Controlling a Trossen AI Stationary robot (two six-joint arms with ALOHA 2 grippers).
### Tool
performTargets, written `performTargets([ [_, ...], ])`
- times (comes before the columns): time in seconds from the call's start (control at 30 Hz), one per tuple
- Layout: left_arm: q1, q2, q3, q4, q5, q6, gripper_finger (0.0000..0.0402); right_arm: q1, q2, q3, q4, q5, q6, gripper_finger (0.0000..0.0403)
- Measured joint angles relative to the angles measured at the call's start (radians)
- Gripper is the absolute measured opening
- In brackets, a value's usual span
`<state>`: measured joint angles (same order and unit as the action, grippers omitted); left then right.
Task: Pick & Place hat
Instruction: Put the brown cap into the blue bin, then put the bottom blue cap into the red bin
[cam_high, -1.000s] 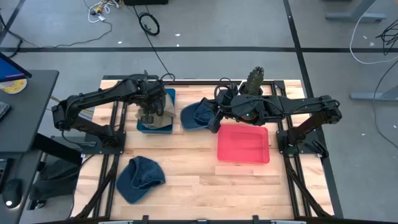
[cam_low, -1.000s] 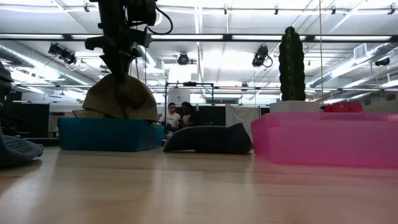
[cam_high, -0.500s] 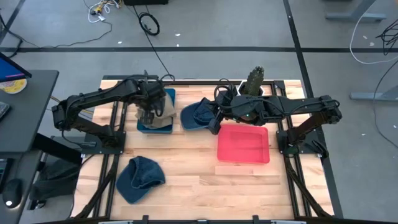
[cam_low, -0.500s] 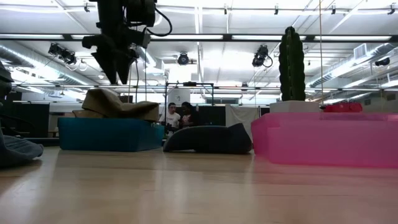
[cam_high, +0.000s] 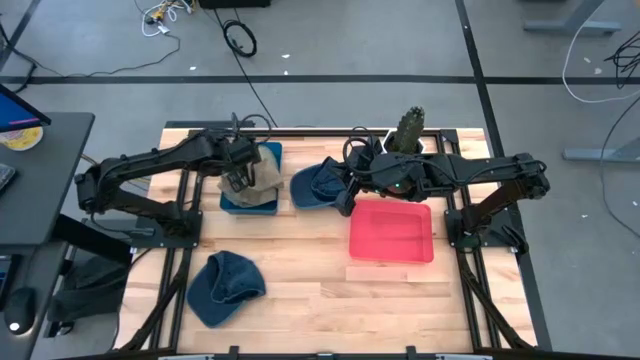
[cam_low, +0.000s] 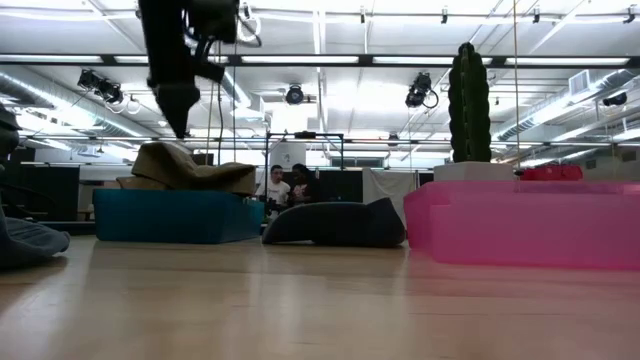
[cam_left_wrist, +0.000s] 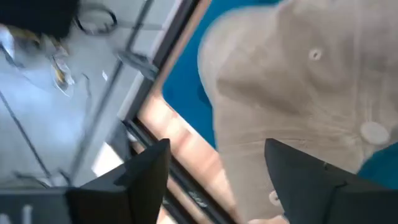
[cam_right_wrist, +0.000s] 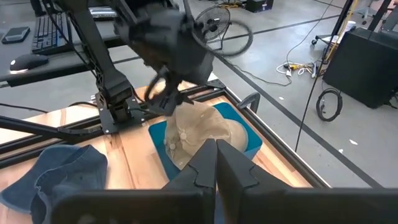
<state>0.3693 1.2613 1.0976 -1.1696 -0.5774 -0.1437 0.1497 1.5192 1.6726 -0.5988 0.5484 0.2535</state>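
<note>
Progress of the hat placement, taking the blue bin (cam_high: 250, 195) as landmark. The tan hat (cam_high: 262, 172) lies inside the bin, slumped against its far wall with part of its crown above the rim; in the low view the tan hat (cam_low: 190, 165) is seen resting on the bin (cam_low: 170, 215) with nothing touching it. The left tool (cam_high: 236, 178) hangs just above the bin's left part, clear of the hat — its fingers (cam_left_wrist: 146, 171) stand apart with the tan cloth visible between them but not pinched, so it is open and empty. This placement does not yet read as complete; the left tool is closing again over the hat.

Two more hats are outside the bin. A dark blue hat (cam_high: 318, 185) lies on the bench (cam_high: 320, 290) just to the right of the bin, between it and the pink tray (cam_high: 391, 232). The right tool (cam_high: 347, 190) sits at that hat's right edge, its fingers (cam_right_wrist: 214, 171) pressed together; whether cloth is caught between them cannot be told from these views. A second blue hat (cam_high: 225, 285) lies well in front of the bin, near the bench's front left corner, untouched.

Judged state — one hat in the bin, two not yet placed, if the task covers all three. The pink tray is empty of hats, and a small cactus (cam_high: 409, 128) stands behind it.
</note>
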Motion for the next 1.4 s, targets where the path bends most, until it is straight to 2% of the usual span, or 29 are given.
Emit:
performTargets([
  [0.27, 0.085, -0.02, -0.204, 0.062, 0.208, -0.301, 0.0184, 0.0, 0.0, 0.0, -0.003, 0.0, 0.026, 0.0013],
  [0.47, 0.094, -0.021, -0.281, 0.205, 0.343, -0.378, 0.0128, 0.0, 0.0, 0.0, -0.003, 0.0, 0.026, 0.0013],
  [0.63, 0.094, -0.021, -0.325, 0.318, 0.363, -0.416, 0.0098, 0.0, 0.0, 0.0, -0.003, 0.0, 0.026, 0.0013],
  [0.77, 0.106, -0.02, -0.353, 0.328, 0.327, -0.403, 0.0084, 0.0, 0.0, 0.0, -0.003, 0.0, 0.026, 0.0013],
  [1.0, 0.112, -0.047, -0.293, 0.186, 0.292, -0.309, 0.0108, 0.0, 0.0, 0.0, -0.001, 0.0, 0.026, 0.0013],
  [1.23, 0.112, -0.091, -0.185, 0.147, 0.256, -0.251, 0.0165, 0.0, 0.0, 0.0, -0.001, 0.0, 0.023, 0.0017],
  [1.4, 0.112, -0.098, -0.064, 0.08, 0.256, -0.198, 0.0208, 0.0, 0.0, 0.0, -0.013, 0.01, 0.022, 0.0047],
])
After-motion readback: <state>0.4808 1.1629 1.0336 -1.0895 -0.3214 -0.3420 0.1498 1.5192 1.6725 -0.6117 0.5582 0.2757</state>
